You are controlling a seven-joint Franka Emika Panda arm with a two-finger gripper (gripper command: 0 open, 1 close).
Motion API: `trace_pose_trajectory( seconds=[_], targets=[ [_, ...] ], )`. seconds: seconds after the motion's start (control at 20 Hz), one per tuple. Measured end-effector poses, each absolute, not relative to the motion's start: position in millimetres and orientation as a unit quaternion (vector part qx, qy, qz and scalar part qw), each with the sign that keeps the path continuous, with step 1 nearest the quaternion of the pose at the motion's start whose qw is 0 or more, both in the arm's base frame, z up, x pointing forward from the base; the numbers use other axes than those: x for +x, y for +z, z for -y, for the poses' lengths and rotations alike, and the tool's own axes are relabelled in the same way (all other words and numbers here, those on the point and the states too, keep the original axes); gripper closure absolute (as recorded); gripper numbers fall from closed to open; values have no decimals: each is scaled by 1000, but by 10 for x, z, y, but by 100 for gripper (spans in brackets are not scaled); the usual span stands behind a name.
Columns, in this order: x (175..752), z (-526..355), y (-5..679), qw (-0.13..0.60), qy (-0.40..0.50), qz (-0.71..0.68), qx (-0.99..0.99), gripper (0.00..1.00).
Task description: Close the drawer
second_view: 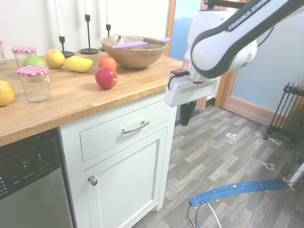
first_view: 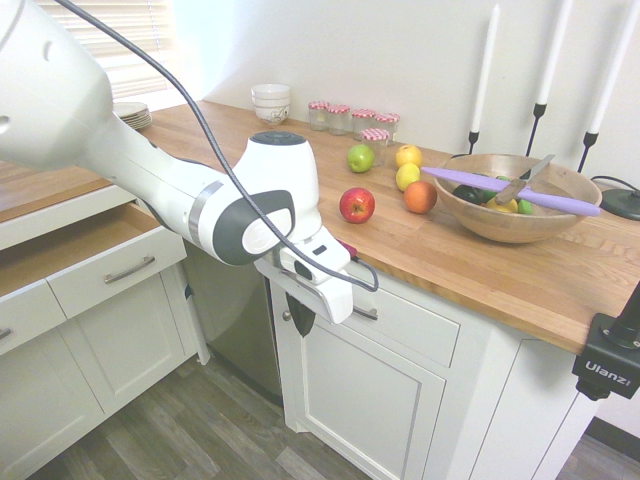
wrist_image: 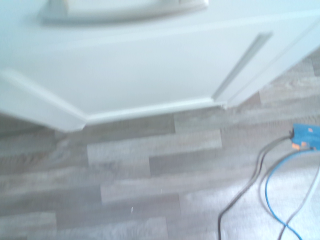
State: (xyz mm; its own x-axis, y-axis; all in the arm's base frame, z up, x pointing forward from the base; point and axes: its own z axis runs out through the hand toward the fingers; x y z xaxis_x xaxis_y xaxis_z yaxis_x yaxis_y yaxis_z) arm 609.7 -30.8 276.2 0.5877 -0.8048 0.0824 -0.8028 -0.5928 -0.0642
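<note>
Drawer (first_view: 110,268) first. In the first outside view it sits pulled out, well apart from the claw (first_view: 300,318), off to the claw's left side and at about the same height. Its wood bottom shows behind the white front. Its handle (first_view: 130,270) and front run long ways, side to side along the row of cupboards. I think the claw must go across to that front and push it in, toward the wall. The claw points down, its two dark fingers are pressed together, and it holds nothing. It hangs just in front of a small drawer (first_view: 410,325) that is shut, under the edge of the wood desk (first_view: 480,260). Between claw and drawer there is the steel dishwasher front, with open air before it, so the way looks free.

In the second outside view the claw (second_view: 186,115) hangs shut and empty by the desk's corner (second_view: 145,78), near the small drawer (second_view: 123,128). The open drawer is not in this view.

The wrist view is blurry. It shows a white cupboard door (wrist_image: 140,75) and grey wood floor (wrist_image: 150,175). The open drawer is not there either.
</note>
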Motion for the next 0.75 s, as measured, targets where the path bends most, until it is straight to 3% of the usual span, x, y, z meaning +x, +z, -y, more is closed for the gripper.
trace_pose_trajectory(
  seconds=[0.05, 0.1, 0.35, 0.75],
  targets=[
    [5978, 315, 2835, 11, -50, -451, -891, 100],
    [5864, 327, 2909, 12, -50, -452, -891, 0],
    [5496, 403, 3141, 14, -53, -452, -890, 0],
    [5406, 410, 3182, 17, -52, -451, -891, 0]
  ],
)
